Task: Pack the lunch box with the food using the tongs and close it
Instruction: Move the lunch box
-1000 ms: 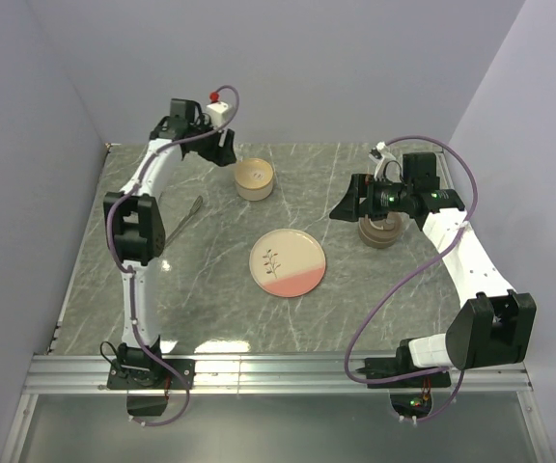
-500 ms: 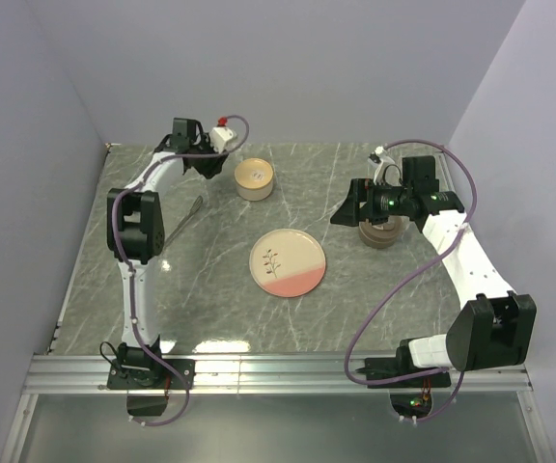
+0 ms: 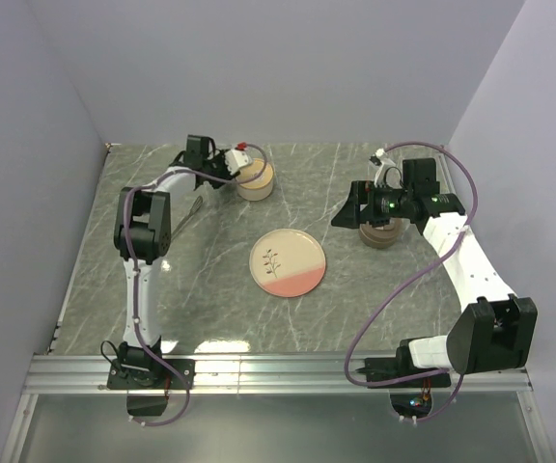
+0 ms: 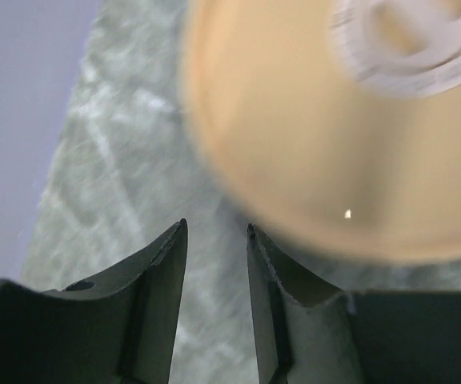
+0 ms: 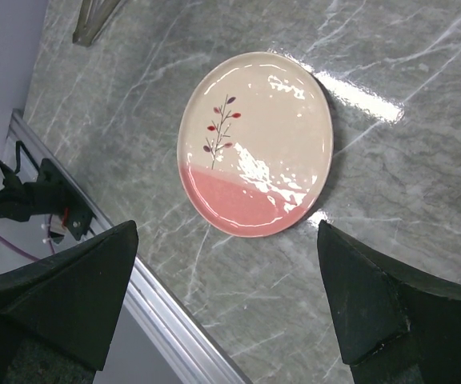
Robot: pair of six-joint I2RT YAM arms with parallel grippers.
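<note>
My left pincer [image 4: 217, 226], narrow and empty, hangs by the beige box [image 3: 255, 180]; my right pincer [image 5: 227, 229] gapes wide. Tongs [image 3: 195, 206] lie untouched at ten o'clock of the plate [image 3: 288, 262]; I judge the box comes next, my left pincer being already low

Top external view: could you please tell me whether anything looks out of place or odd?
Nothing looks spilled or tipped. The one oddity: the plate is bare, no food shows in any view, and the tongs lie unheld on the table at the left.
</note>
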